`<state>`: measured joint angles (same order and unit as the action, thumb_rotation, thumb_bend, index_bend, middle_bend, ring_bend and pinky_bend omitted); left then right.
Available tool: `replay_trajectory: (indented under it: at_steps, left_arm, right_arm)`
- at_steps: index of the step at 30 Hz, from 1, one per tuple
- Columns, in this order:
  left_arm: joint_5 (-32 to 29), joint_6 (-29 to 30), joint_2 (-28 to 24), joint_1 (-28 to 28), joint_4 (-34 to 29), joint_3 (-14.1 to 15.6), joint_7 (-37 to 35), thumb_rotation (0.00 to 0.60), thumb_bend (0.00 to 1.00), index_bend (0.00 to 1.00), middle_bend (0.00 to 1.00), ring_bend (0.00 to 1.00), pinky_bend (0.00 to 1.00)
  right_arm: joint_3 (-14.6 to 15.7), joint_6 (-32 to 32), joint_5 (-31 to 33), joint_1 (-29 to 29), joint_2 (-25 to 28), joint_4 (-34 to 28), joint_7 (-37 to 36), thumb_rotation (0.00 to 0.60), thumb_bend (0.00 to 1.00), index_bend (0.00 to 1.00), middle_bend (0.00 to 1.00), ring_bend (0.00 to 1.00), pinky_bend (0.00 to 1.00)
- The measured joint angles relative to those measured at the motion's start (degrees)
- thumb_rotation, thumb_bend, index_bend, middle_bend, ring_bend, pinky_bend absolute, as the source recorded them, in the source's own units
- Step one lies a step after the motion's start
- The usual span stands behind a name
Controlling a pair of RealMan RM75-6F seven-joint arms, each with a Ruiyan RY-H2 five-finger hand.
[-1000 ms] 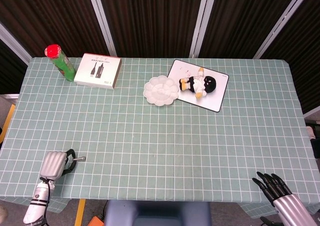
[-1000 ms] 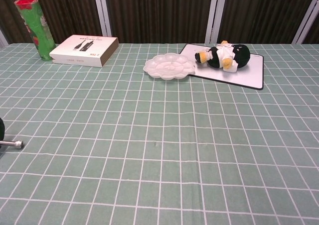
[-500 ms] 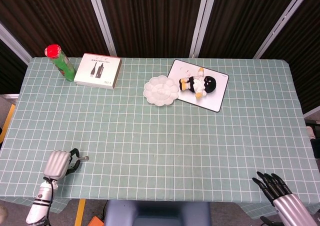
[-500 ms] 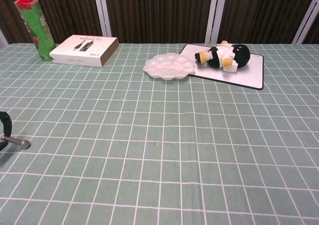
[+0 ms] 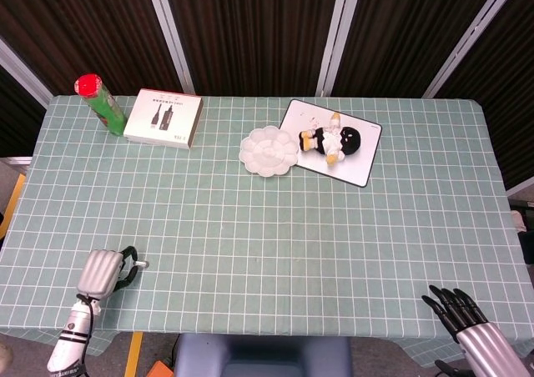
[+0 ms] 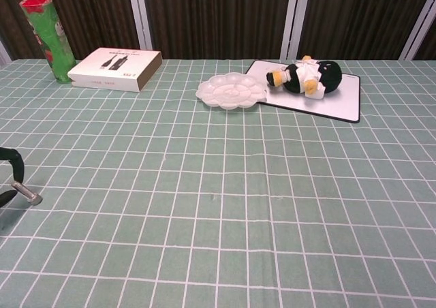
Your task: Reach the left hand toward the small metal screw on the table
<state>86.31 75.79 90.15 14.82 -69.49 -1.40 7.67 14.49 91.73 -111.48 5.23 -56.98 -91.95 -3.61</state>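
The small metal screw point(image 5: 138, 264) lies at the near left of the green checked table point(image 5: 267, 227); in the chest view the screw point(image 6: 27, 194) slants down to the right at the left edge. My left hand point(image 5: 104, 270) is right at it, dark fingers point(image 6: 12, 162) curled round the screw's near end, pinching it. The screw's tip sticks out to the right of the fingers. My right hand point(image 5: 457, 309) hovers off the table's near right edge, fingers spread, holding nothing.
At the back left stand a green can with a red lid point(image 5: 98, 100) and a white box point(image 5: 163, 117). A white scalloped dish point(image 5: 268, 150) and a white board point(image 5: 367, 156) carrying a black plush toy point(image 5: 332, 140) sit at the back centre.
My left hand has shifted slightly right and farther back, its fingers still round the screw. The screw has turned from level to slanting down to the right. The right hand has not moved.
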Motion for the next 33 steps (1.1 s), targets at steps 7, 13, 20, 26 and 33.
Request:
replay_trajectory:
  at_steps: [7,13,20,26,33]
  left_arm:
    - [-0.45,-0.47,-0.21,0.23,-0.83,0.06,0.90,0.600,0.38,0.44,1.00,1.00,1.00]
    - [0.26,1.32,-1.10,-0.27,-1.94,0.29,0.84,0.600,0.38,0.33,0.97,0.97,1.00]
    - [4.39,7.69,-7.63,-3.47,-10.12,3.37,-2.45,0.600,0.38,0.00,0.03,0.00,0.09]
    - [12.89,17.35,-15.41,-8.81,-16.71,9.30,-7.29,0.600,0.36,0.00,0.00,0.00,0.00]
    - [19.40,24.35,-20.67,-13.60,-18.38,12.73,-8.34,0.600,0.36,0.00,0.00,0.00,0.00]
  right_arm:
    - [-0.04,0.09,0.09,0.01,0.04,0.04,-0.13,0.600,0.18,0.00,0.00,0.00,0.00]
    - [-0.05,0.27,0.05,0.09,0.06,0.01,-0.05,0.600,0.18,0.00,0.00,0.00,0.00]
    - [-0.39,0.67,0.39,0.20,-0.02,0.13,-0.10,0.600,0.18,0.00,0.00,0.00,0.00]
    - [-0.46,0.80,0.26,0.05,0.06,0.04,-0.58,0.600,0.18,0.00,0.00,0.00,0.00]
    - [-0.37,2.26,-0.12,0.39,0.67,0.08,-1.53,0.600,0.18,0.00,0.00,0.00,0.00]
